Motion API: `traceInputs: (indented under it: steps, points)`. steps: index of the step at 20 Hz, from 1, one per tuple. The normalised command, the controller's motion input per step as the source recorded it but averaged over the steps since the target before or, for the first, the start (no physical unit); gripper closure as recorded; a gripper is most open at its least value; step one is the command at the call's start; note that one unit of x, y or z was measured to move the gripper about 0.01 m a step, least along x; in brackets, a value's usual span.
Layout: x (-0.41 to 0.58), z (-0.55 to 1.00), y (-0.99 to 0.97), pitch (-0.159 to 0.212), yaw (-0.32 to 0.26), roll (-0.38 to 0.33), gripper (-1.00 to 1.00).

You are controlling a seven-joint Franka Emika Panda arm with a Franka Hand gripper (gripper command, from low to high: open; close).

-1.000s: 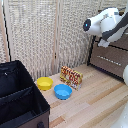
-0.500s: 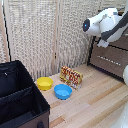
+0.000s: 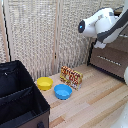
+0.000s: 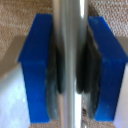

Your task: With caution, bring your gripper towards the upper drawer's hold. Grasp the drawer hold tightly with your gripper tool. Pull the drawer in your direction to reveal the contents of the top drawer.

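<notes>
My gripper point(image 4: 70, 65): clamped on the drawer hold point(image 4: 70, 30), blue fingertips point(image 4: 37, 65) pressing both sides.
Upper drawer point(image 3: 112, 62): brown front at the exterior view's right.
Table top: yellow bowl point(image 3: 44, 83) beside blue bowl point(image 3: 63, 91).

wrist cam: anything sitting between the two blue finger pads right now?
Yes. In the wrist view the drawer hold, a silver bar, runs straight through the gap of the gripper, with a blue pad close on each side. The exterior view doesn't show the fingers.
</notes>
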Motion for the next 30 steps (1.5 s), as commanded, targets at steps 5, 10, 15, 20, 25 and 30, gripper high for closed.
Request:
traceInputs:
  steps: [5, 10, 15, 20, 25, 30]
  points:
    - [0.074, -0.18, 0.88, -0.001, -0.083, 0.038, 1.00]
    - [0.107, -0.25, 0.90, -0.001, -0.088, 0.009, 1.00]
    - [0.070, -0.23, 0.86, 0.001, -0.061, 0.003, 1.00]
    - [0.206, 0.07, 0.13, 0.035, -0.025, -0.043, -1.00]
    - [0.079, 0.21, -0.03, 0.001, 0.000, 0.000, -1.00]
    - [0.062, 0.21, 0.00, 0.001, 0.000, 0.000, -1.00]
